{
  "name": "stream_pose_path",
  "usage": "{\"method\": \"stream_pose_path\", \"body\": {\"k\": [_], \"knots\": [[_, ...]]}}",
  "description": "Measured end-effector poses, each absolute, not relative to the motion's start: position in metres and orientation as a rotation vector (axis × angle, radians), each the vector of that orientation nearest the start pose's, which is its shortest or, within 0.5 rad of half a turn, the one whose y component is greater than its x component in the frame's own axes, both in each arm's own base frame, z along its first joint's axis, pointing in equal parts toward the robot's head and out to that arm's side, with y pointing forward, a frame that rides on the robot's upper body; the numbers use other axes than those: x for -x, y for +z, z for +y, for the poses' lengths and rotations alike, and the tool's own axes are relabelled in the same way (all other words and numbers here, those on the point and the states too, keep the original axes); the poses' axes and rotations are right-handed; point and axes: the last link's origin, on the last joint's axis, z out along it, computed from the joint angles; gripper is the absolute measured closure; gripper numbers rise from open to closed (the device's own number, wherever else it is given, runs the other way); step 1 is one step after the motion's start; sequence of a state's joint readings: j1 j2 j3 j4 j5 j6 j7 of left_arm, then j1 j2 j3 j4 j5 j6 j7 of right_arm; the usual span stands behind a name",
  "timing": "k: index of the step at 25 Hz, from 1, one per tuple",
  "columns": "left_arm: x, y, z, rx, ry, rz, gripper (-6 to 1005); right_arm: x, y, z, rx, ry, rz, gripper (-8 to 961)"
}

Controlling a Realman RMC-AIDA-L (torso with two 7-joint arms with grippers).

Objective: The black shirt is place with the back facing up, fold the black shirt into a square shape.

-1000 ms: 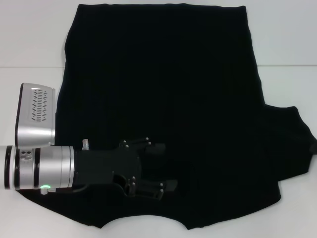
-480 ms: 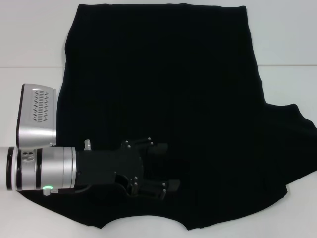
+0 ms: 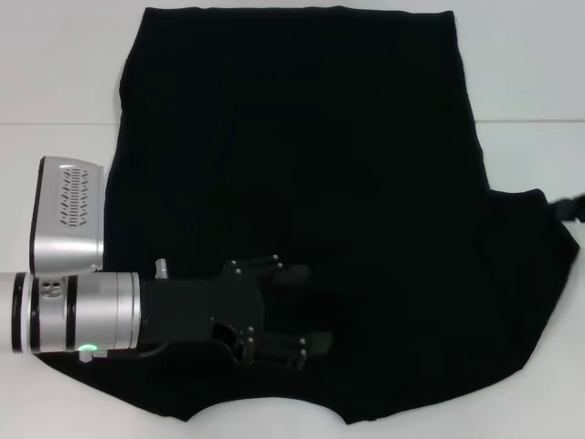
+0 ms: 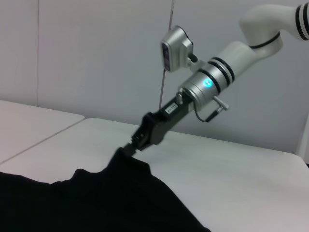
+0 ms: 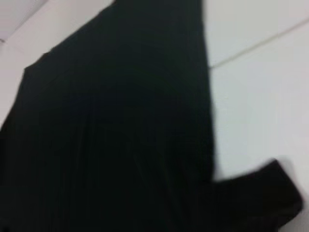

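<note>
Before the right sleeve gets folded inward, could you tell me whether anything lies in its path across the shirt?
The left hand rests on the black shirt, possibly in the sleeve's path. The right hand pinches that sleeve.

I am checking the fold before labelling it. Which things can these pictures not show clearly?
- Black shirt: head view cuts off its near hem; any print is unseen.
- Right gripper: head view shows only its tip at the frame edge; in the left wrist view it pinches the sleeve.
- Left gripper: open, black on black.
</note>
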State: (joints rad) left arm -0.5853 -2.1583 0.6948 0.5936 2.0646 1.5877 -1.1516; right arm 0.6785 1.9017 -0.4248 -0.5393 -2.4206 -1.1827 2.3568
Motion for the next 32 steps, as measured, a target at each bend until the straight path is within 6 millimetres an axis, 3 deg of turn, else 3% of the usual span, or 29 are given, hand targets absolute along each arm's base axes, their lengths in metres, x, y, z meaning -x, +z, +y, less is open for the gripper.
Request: {"method": "stream_pose_path", "body": {"k": [7,14,25,32], "knots": [[0.234,-0.047,0.319,2.866,-0.729,-0.329,66,-0.289,0.061,0.421,2.057,0.448,1.665,851],[0.234,-0.047,0.32,2.863,-0.722,-0.328,66,-0.24,0.018,0.423,2.307,0.317,1.607,828],[0.234,-0.046,0.321,2.861,-0.717,-0.329,66,-0.228,0.008,0.42,2.356,0.344,1.608,792],[0.235,-0.044,0.323,2.847,-0.727,-0.367,66,-0.229,0.023,0.416,2.352,0.509,1.617,769]]}}
